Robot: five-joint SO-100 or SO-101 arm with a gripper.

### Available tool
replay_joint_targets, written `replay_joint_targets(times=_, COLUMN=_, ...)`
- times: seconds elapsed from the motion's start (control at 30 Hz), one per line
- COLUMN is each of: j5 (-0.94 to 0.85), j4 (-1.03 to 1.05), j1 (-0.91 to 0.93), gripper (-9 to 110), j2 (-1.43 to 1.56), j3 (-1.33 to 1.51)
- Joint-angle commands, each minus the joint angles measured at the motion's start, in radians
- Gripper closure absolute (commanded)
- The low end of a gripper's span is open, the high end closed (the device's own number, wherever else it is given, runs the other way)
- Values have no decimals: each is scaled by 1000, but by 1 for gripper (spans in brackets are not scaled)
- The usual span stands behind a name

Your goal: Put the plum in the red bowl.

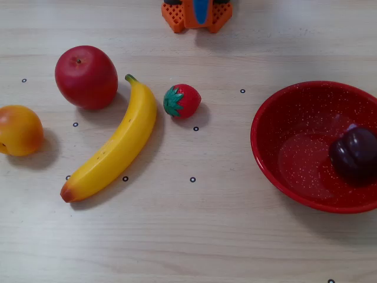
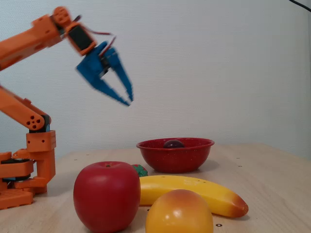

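Fixed views both show the plum (image 1: pixel 353 154) already resting inside the red bowl (image 1: pixel 268 153) near the tabletop's right edge, so the task looks done, while the empty tool (image 2: pixel 127 98) hangs high above, its fingers nearly together, holding nothing.

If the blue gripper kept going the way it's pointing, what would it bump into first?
Probably the red bowl. In the side fixed view the gripper hangs high, pointing down and to the right, and that slant leads toward the bowl holding the plum. Nothing else shows in between, though depth is hard to judge.
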Motion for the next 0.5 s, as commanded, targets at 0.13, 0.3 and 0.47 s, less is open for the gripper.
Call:
replay_joint_targets(times=0.13, j5=-2, j4=-66, j1=-87, gripper=101, j2=261, j3=227)
replay_joint_targets(times=0.3, j5=-3, j4=-114, j1=-117, gripper=101, j2=456, j3=451)
replay_joint_targets(times=0.47, j5=-11, j4=-132, j1=-114, gripper=101, j2=660, j3=667)
